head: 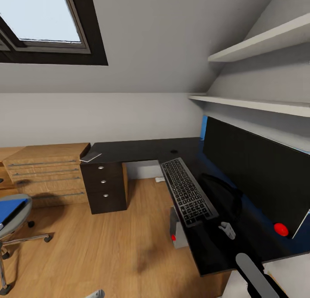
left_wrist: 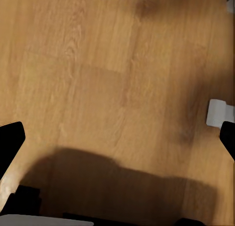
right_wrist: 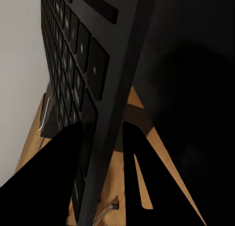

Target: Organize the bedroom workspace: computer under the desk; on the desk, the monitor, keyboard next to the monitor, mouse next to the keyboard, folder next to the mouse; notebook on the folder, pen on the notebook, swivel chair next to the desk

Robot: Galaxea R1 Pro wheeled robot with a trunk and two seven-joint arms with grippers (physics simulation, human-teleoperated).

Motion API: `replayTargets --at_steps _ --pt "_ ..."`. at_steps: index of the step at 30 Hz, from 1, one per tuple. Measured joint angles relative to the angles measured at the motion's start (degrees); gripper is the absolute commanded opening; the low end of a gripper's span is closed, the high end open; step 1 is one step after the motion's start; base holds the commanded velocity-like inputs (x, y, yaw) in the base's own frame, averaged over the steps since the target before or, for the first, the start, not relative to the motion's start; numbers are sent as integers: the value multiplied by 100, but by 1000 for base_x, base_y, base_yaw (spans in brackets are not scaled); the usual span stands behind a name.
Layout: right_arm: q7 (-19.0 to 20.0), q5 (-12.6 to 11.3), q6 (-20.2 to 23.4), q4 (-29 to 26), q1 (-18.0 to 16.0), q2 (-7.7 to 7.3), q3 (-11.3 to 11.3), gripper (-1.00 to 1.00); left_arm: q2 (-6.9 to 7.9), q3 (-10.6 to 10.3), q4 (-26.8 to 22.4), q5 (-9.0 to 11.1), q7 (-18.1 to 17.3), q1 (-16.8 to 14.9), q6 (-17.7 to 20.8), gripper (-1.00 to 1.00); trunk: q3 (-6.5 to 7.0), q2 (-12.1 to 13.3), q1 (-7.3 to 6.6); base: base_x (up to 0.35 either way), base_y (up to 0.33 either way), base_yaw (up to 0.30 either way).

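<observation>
Head view first: the desk (head: 142, 149) runs along the back wall and turns down the right side, black top on a black drawer pedestal (head: 105, 187). On its right leg stands the monitor (head: 254, 173), screen facing the room, red dot at its near lower corner. The chair (head: 13, 216) sits well apart at the far left, with the blue folder (head: 10, 207) lying on its seat. A thin grey notebook (head: 90, 157) lies at the desk's far left end, beside the wooden cabinet (head: 47, 173).

The keyboard (head: 188, 190) is held up over the desk's front edge, before the monitor, its long axis running away from the robot. Its near end meets the right gripper (right_wrist: 104, 152), so the right arm is plainly the one at work. That arm reaches in from lower right, forearm low over the desk.

In the right wrist view the two dark fingers (right_wrist: 54, 182) stand either side of the keyboard's (right_wrist: 73, 55) near edge, seemingly pinching it. The next move, I judge, is to lower the keyboard onto the desk.

The left gripper (left_wrist: 117, 138) hangs over bare floor (left_wrist: 98, 64), fingers spread wide, holding nothing.
</observation>
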Motion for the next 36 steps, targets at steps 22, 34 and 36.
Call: replayTargets --at_steps 22,34,36 --pt "9 -14 283 410 -1 22 -397 -100 2 0 1 0 0 0 0 100 0 0 0 0 -58 0" --pt "16 -14 463 627 -3 43 -390 -100 3 0 1 0 1 0 0 100 0 0 0 0 -12 0" --pt "16 -15 464 627 -3 43 -389 -100 5 0 1 0 1 0 0 100 0 0 0 0 0 0"
